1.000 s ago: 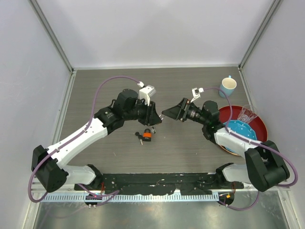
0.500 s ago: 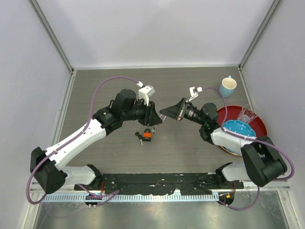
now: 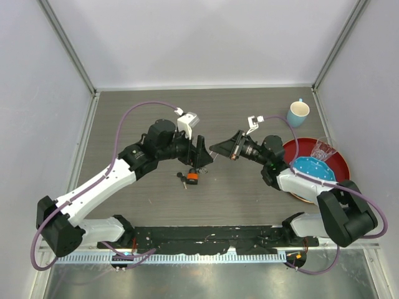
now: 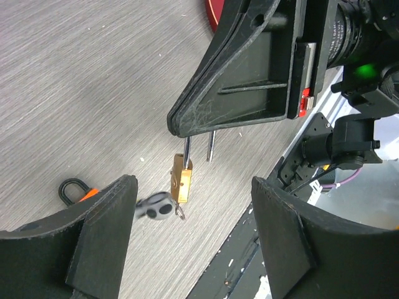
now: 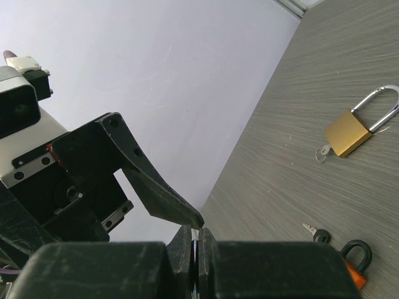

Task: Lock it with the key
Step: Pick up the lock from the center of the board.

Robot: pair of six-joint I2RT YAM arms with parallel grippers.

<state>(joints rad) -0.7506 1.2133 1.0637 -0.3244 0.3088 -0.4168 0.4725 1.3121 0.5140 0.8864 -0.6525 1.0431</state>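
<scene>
In the left wrist view a brass padlock [image 4: 182, 180] hangs by its open shackle from my right gripper [image 4: 177, 128], which is shut on the shackle. A key with a black head [image 4: 159, 206] sticks out of the lock's underside and looks blurred. My left gripper [image 4: 194, 187] stands open around the lock and key, its fingers [image 4: 100, 230] apart from both. From above, the left gripper [image 3: 202, 159] and right gripper [image 3: 215, 148] meet tip to tip over the table's middle. The right wrist view shows the right gripper [image 5: 196, 233] shut on a thin metal bar.
An orange padlock [image 3: 192, 178] and a small loose key [image 3: 183, 181] lie on the table under the grippers. Another brass padlock [image 5: 348, 134] lies further off. A mug [image 3: 298, 113] stands at the back right, by a red plate [image 3: 341, 167] bearing a blue plate and a glass.
The left gripper's jaws have spread and let go of the key. The right gripper closed on the shackle and moved a little to the left.
</scene>
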